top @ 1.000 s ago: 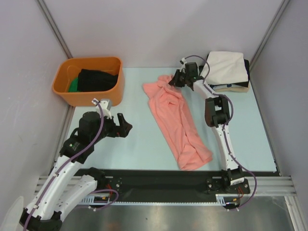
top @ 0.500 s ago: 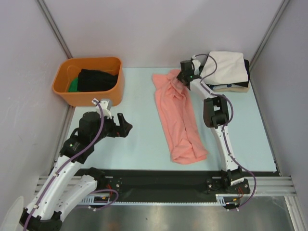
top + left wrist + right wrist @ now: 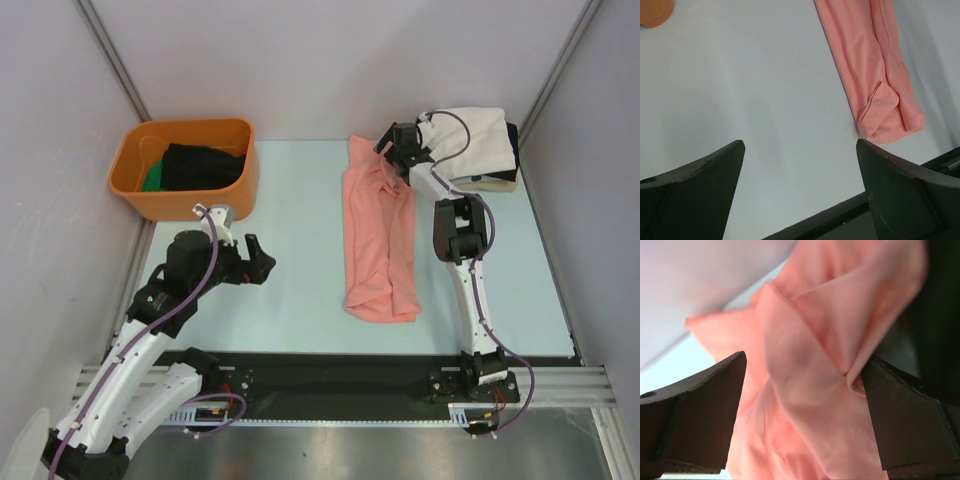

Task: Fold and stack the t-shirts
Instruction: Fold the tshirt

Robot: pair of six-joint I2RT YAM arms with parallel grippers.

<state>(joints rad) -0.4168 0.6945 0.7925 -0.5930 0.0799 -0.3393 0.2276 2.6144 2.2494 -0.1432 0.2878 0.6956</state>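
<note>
Mid-fold, the right claw [image 3: 392,152] hovers, jaws apart, over the far end of the salmon-pink t-shirt [image 3: 380,240] lying lengthwise on the counter [image 3: 290,300], likely needing a fresh grip for a crosswise fold, while the left claw [image 3: 258,262] waits wide apart.

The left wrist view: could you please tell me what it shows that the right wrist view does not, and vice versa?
Only the left wrist view shows the near end of the pink shirt lying on the table, a corner of the orange tub, and the open left gripper. Only the right wrist view shows the shirt's far end bunched in folds, close up, between the fingers of the open right gripper. Both show the pink shirt and wide-open jaws.
</note>
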